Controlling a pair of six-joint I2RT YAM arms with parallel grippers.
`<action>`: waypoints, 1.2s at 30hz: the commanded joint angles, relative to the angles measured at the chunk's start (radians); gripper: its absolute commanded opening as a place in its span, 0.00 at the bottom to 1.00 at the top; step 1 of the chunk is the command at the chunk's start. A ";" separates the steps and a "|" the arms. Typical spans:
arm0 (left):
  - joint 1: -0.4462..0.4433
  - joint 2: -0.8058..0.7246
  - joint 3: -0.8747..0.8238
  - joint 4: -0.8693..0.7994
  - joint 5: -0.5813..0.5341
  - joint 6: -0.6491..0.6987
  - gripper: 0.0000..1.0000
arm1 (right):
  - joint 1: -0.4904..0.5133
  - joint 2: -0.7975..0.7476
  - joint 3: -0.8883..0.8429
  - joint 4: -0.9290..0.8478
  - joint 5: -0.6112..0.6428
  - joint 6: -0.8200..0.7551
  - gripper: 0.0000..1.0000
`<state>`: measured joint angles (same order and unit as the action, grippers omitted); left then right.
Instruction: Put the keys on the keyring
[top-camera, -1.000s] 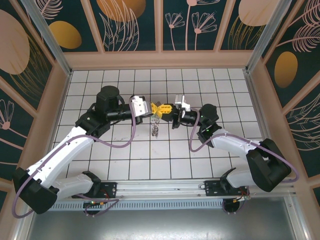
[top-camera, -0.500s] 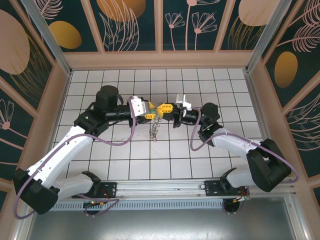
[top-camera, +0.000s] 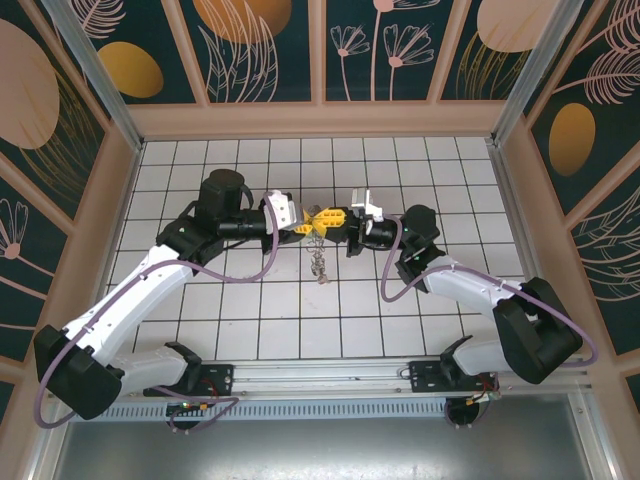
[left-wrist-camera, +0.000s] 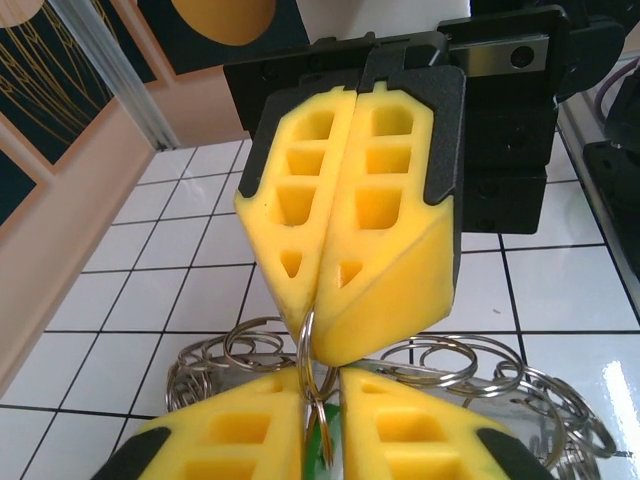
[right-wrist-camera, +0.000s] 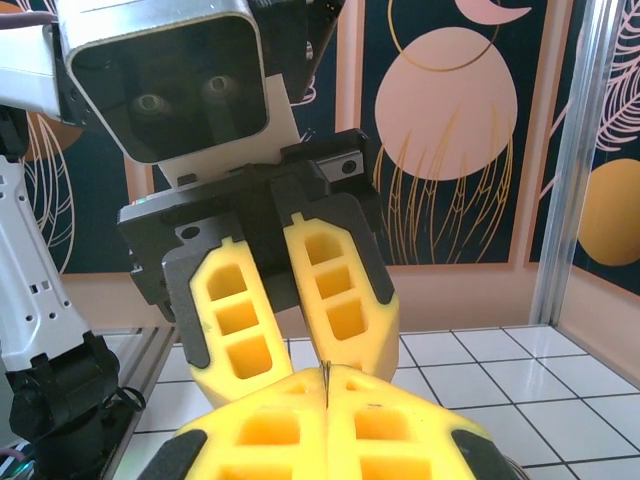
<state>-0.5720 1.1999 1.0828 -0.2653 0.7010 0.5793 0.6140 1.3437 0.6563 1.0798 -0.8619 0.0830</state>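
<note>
Yellow pads meet tip to tip where the left gripper (top-camera: 304, 222) and right gripper (top-camera: 326, 217) face each other over the middle of a white tiled table (top-camera: 200, 310); dark walls (top-camera: 270, 50) painted with peach discs and pale leaves box it in; the keyring (top-camera: 320, 262), a floppy silvery chain of wire coils, trails down from the meeting tips; the right pads are pressed together on a thin loop of it; the left pads stand slightly apart around that loop and a green key (left-wrist-camera: 330, 440); whether they pinch, I cannot tell.

Keyring (left-wrist-camera: 440, 362) of shiny metal wire; right tool's pads (left-wrist-camera: 400, 280) matt yellow plastic; tiles (left-wrist-camera: 560, 290) glossy.
</note>
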 joint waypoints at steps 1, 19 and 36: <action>0.004 0.005 0.012 0.006 0.028 -0.003 0.14 | -0.006 -0.030 0.043 0.049 -0.022 -0.023 0.00; 0.007 -0.049 -0.005 -0.015 -0.170 0.079 0.00 | -0.030 -0.034 0.237 -0.747 -0.101 -0.511 0.12; 0.006 0.084 0.142 -0.338 -0.245 0.254 0.00 | 0.001 0.098 0.467 -1.186 -0.030 -0.723 0.36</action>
<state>-0.5682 1.2835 1.1873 -0.5705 0.4503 0.8085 0.5938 1.4357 1.1084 -0.0727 -0.9207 -0.6018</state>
